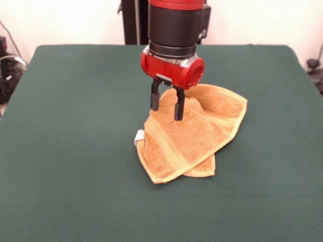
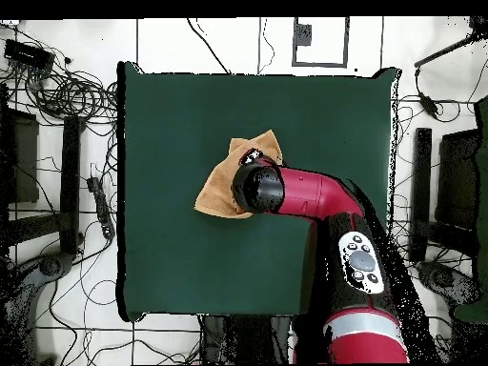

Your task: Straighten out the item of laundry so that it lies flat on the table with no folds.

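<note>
Orange-tan terry towel (image 1: 194,133) lies folded on the green felt worktop (image 1: 75,151); the tool (image 1: 167,111), part-open and seemingly empty, hovers, needing a corner grasp.

Towel (image 2: 217,191) partly under arm (image 2: 305,193)

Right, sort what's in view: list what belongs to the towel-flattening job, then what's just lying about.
Job:
orange-tan towel, folded over itself
green table
gripper, open, over the towel

Lying about:
cables on the floor
black stand beside the table
</note>
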`<action>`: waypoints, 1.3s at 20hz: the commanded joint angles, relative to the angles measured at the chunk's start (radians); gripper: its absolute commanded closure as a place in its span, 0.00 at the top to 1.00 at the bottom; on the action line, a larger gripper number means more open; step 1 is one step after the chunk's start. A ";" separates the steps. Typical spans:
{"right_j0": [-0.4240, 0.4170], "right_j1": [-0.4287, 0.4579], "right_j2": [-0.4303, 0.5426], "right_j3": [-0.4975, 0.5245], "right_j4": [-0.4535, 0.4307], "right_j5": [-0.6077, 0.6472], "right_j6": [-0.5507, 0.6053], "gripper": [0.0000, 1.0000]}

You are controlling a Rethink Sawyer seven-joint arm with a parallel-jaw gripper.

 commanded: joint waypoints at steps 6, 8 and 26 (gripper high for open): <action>-0.025 0.016 0.143 0.187 -0.022 -0.093 0.024 1.00; -0.031 0.016 0.148 0.180 -0.021 -0.078 0.009 1.00; -0.061 0.014 0.172 0.134 -0.002 0.050 -0.030 1.00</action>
